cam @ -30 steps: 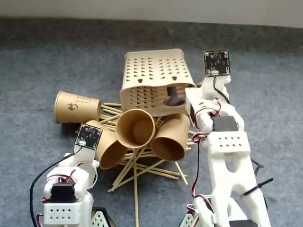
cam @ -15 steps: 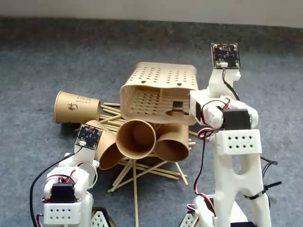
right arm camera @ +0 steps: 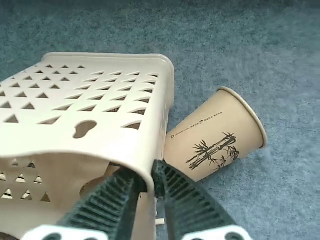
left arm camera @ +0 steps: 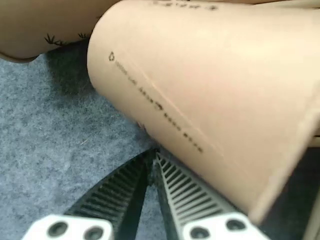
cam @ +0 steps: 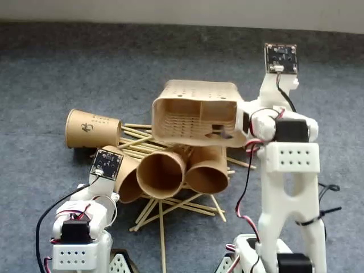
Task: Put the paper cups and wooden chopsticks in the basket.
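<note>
The cream perforated basket (cam: 196, 94) hangs tilted above the pile, its mouth facing the camera. My right gripper (cam: 241, 124) is shut on its side wall; the right wrist view shows the fingers (right arm camera: 148, 176) pinching the basket (right arm camera: 90, 100) at its rim, with a paper cup (right arm camera: 215, 135) on the carpet beyond. Several paper cups lie on their sides: one at far left (cam: 91, 129), three below the basket (cam: 162, 170). Wooden chopsticks (cam: 165, 207) are spread under them. My left gripper (left arm camera: 152, 156) is shut, its tips against the carpet beside a cup (left arm camera: 210, 90).
Grey carpet (cam: 51, 74) covers the table, with open room at the far left and the back. The left arm's camera board (cam: 107, 163) sits over the leftmost cup of the pile.
My right arm has risen and swung right, lifting the basket and turning its mouth toward the camera. The cups below shifted slightly. The left arm has stayed put.
</note>
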### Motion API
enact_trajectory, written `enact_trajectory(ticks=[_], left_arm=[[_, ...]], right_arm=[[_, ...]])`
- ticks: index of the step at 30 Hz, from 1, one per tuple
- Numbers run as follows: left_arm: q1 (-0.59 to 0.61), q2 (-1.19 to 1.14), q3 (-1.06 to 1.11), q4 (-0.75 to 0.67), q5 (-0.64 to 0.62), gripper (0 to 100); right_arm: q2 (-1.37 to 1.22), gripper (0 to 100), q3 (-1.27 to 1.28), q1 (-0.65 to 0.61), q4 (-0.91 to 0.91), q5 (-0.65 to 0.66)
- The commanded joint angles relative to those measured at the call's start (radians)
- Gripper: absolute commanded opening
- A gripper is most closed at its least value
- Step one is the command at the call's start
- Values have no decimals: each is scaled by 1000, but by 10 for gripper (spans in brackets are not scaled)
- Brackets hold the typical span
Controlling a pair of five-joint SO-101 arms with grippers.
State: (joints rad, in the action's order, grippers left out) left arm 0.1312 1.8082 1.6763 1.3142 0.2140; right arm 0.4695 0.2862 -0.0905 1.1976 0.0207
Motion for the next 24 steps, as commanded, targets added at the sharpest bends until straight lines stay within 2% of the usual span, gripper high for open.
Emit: enact_trajectory(ticks=[1, 4, 20, 24], left_arm=[[8, 12, 19, 5, 2, 7], [8, 12, 19, 5, 2, 7], [8, 12, 19, 5, 2, 7], [8, 12, 19, 5, 2, 7]], right_arm=[[-67, 5, -114, 7, 4, -12], [-139, 5, -183, 8, 4, -52], [-455, 8, -532, 7, 4, -55], [-509, 93, -584, -7, 4, -55]])
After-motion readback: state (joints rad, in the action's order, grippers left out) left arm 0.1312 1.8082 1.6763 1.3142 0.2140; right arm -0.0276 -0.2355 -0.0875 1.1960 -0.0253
